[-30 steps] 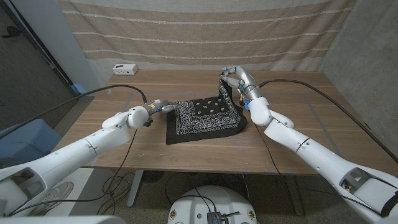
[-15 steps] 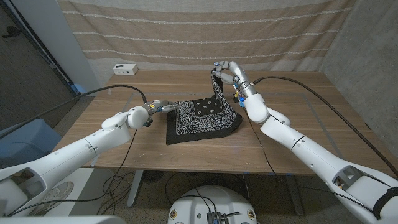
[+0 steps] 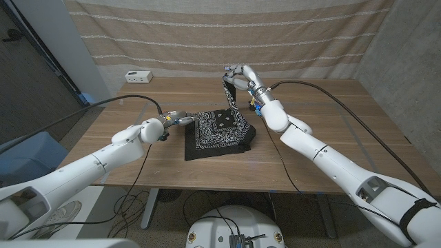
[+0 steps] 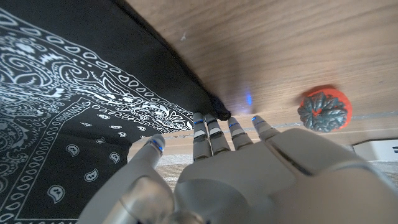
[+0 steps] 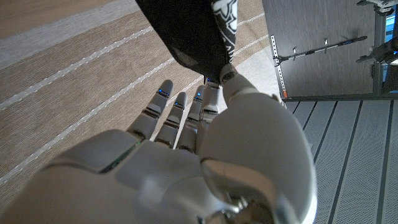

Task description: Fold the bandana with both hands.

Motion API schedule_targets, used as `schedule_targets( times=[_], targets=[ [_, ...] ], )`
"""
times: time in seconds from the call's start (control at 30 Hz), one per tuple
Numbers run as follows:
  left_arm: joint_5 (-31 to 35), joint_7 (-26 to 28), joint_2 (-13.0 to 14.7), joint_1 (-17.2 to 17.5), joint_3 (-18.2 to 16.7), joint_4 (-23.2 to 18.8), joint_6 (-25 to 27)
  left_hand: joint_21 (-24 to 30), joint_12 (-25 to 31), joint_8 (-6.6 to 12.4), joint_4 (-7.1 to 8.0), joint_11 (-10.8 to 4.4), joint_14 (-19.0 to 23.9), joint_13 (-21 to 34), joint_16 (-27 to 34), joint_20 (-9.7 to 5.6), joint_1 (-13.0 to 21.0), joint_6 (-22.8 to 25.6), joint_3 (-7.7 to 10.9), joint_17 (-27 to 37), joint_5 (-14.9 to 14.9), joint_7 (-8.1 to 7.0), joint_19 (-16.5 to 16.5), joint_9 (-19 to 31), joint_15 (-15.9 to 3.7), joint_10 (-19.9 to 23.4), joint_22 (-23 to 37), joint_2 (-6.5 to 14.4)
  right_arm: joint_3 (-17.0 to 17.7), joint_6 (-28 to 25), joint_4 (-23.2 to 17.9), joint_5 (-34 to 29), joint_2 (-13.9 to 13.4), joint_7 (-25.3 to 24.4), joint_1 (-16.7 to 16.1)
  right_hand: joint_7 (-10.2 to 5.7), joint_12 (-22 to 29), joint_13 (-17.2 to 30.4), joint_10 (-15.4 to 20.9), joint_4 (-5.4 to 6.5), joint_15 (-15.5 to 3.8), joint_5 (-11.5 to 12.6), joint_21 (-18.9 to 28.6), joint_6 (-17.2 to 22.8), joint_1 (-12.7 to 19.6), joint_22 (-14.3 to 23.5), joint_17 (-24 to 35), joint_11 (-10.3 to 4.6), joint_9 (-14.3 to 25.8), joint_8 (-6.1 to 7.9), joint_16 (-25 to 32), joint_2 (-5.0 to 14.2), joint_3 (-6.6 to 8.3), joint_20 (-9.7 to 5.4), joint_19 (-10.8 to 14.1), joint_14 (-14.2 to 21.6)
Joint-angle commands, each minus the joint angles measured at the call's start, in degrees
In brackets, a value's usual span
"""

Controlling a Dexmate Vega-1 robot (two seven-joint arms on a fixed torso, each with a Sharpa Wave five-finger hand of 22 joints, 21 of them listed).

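Desk: wooden, both arms coming in over its near edge.

Bandana: black with white paisley print, mid-desk, mostly flat. Its right far corner is lifted off the desk, and cloth hangs in a steep drape from there to the flat part.

Left hand: at the bandana's left corner, low on the desk. In the left wrist view the fingers are stretched out side by side with the tips on the cloth right at that corner, thumb out to one side over the printed part. Looks like it's pinning the corner down rather than pinching it; can't tell for sure from these angles.

Orange-and-grey round thing: on the desk just beyond the left hand's fingertips in the left wrist view. Can't identify it.

Right hand: raised above the desk beyond the bandana's far edge, holding the lifted corner. The right wrist view shows the thumb closed against the fingertips with the cloth edge pinched between them, while the remaining fingers lie extended and close together. The cloth goes straight away from the pinch.

Small white box: far left of the desk, well apart from the bandana.

Striped beige curtain: behind the desk.
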Motion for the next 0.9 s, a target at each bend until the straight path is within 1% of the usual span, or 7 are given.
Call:
schedule_targets(
  times=[0.03,0.23,0.53,0.57,0.67,0.77,0.9],
  targets=[
    [-0.6,0.8,0.6,1.1,-0.8,-0.6,-0.8,0.1,0.5,0.31,0.2,0.1,-0.4,0.2,0.0,0.26,0.0,0.3,0.47,-0.1,0.0,-0.24,-0.3,0.3,0.11,0.6,0.1,3.4,-2.7,1.5,5.7,0.1,4.0,2.7,3.7,-0.09,-0.1,0.2,-0.1,0.05,-5.02,0.3,-0.2,-0.3,0.7,0.2,0.2,-0.17,0.3,0.4,0.2,0.03,0.22,0.09,-0.2,-0.2],
    [-0.9,1.1,1.1,1.9,-1.3,-1.2,-0.4,0.1,0.5,0.32,0.28,0.0,-0.5,0.2,0.0,0.28,0.1,0.3,0.6,-0.1,0.0,-0.29,-0.4,0.3,0.09,0.6,0.1,3.3,-4.2,3.0,10.4,1.4,6.6,4.1,5.7,0.02,-0.2,0.2,0.0,0.03,-5.05,0.3,-0.2,-0.3,0.8,0.2,0.3,-0.31,0.5,0.43,0.3,0.08,0.2,0.03,-0.1,-0.2],
    [-1.0,1.1,1.3,2.1,-1.4,-1.4,-0.2,0.2,0.4,0.26,0.42,-0.09,-0.7,0.2,0.0,0.3,0.1,0.1,0.8,-0.1,-0.1,-0.33,-0.5,0.3,0.18,0.4,0.1,3.4,-6.6,5.2,14.6,2.1,8.6,6.8,7.5,0.17,-0.3,0.2,0.0,0.05,-4.99,0.3,-0.2,-0.3,0.9,0.2,0.4,-0.04,0.7,0.48,0.3,0.1,0.17,0.02,-0.1,-0.2],
    [-1.0,1.1,1.2,2.1,-1.4,-1.4,-0.2,0.1,0.4,0.22,0.44,-0.11,-0.7,0.2,0.0,0.34,0.1,0.0,0.83,-0.1,-0.1,-0.35,-0.5,0.3,0.15,0.4,0.1,3.4,-6.8,5.4,15.2,2.1,8.9,7.2,7.7,0.18,-0.3,0.2,0.0,0.07,-5.01,0.3,-0.2,-0.3,0.9,0.2,0.4,-0.28,0.7,0.47,0.3,0.09,0.15,0.01,-0.1,-0.2],
    [-0.9,1.2,1.2,2.1,-1.4,-1.4,-0.2,0.1,0.3,0.19,0.49,0.02,-0.8,0.2,0.0,0.39,0.1,-0.1,0.89,-0.1,-0.1,-0.37,-0.6,0.3,0.17,0.2,0.1,3.4,-7.6,5.9,16.6,2.3,9.5,8.1,8.2,0.13,-0.3,0.3,0.0,0.08,-4.97,0.3,-0.2,-0.3,0.9,0.2,0.4,0.16,0.8,0.49,0.3,0.08,0.16,0.04,-0.1,-0.3],
    [-0.8,0.9,1.2,1.9,-1.3,-1.4,0.0,0.1,0.3,0.17,0.54,0.09,-0.9,0.2,0.0,0.39,0.2,-0.2,0.95,-0.1,-0.1,-0.28,-0.7,0.3,0.17,0.2,0.1,3.3,-8.6,6.2,18.1,1.9,10.1,8.8,8.8,0.16,-0.4,0.3,0.1,0.16,-4.94,0.3,-0.2,-0.3,0.8,0.2,0.5,-0.05,0.9,0.49,0.4,0.11,0.11,-0.01,-0.1,-0.3],
    [-0.8,0.7,1.1,1.7,-1.2,-1.3,0.0,0.2,0.3,0.18,0.59,0.21,-0.9,0.2,0.0,0.37,0.2,-0.2,1.03,-0.1,-0.1,-0.33,-0.7,0.3,0.2,0.0,0.1,3.3,-9.7,6.9,21.9,1.4,12.1,8.2,9.8,-0.02,-0.4,0.3,0.1,0.27,-4.97,0.2,-0.2,-0.5,0.8,0.3,0.6,-0.21,1.0,0.41,0.5,0.19,0.01,-0.04,0.0,-0.3]
  ],
)
